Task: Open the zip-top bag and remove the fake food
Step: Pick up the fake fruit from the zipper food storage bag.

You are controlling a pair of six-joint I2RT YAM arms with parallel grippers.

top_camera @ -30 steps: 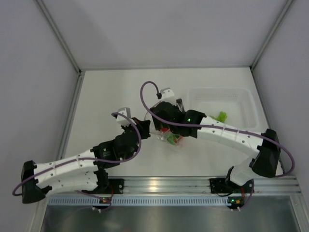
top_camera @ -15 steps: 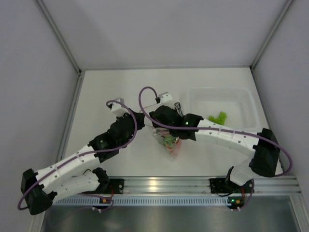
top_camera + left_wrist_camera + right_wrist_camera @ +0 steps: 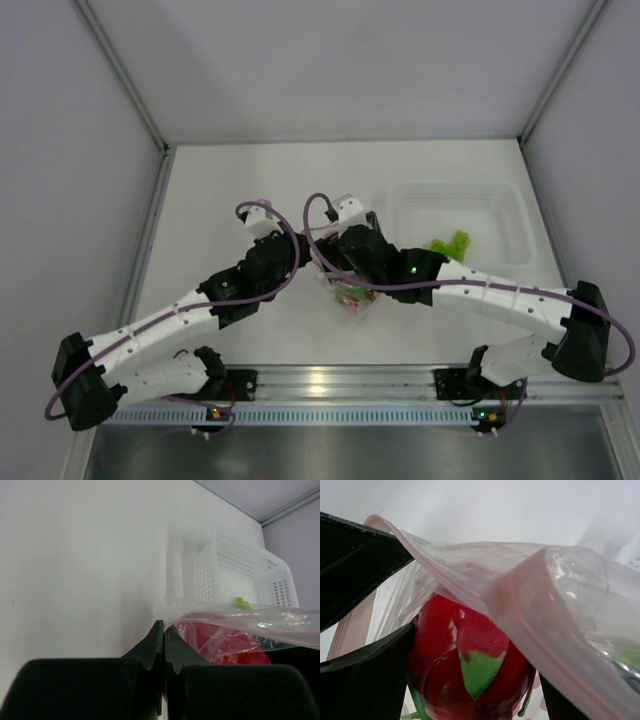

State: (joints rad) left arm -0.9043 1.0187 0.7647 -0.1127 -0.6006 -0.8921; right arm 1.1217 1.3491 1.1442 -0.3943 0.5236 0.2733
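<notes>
Comparing with a second earlier, both arms had shifted only slightly over the zip-top bag [image 3: 350, 295] near the middle of the table [image 3: 220, 190]. Left fingers [image 3: 155, 642] were clamped shut on its edge. Right fingers [image 3: 370, 680] stood wide at the mouth, flanking the magenta dragon fruit [image 3: 450, 630]; grip unconfirmed. Extraction appeared imminent. Loose film draped over the fruit could snag. A white basket [image 3: 235, 565] holding a green piece [image 3: 450, 243] stood just beside.

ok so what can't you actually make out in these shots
- Top view: the zip-top bag mouth, hidden under both wrists.
- Right wrist view: whether the right gripper squeezes the dragon fruit or only straddles it; other food hidden behind it.
- Left wrist view: the bag's lower part, hidden by the shut left gripper; red piece blurred by plastic.
- Top view: green piece in the white basket, too small to name.
</notes>
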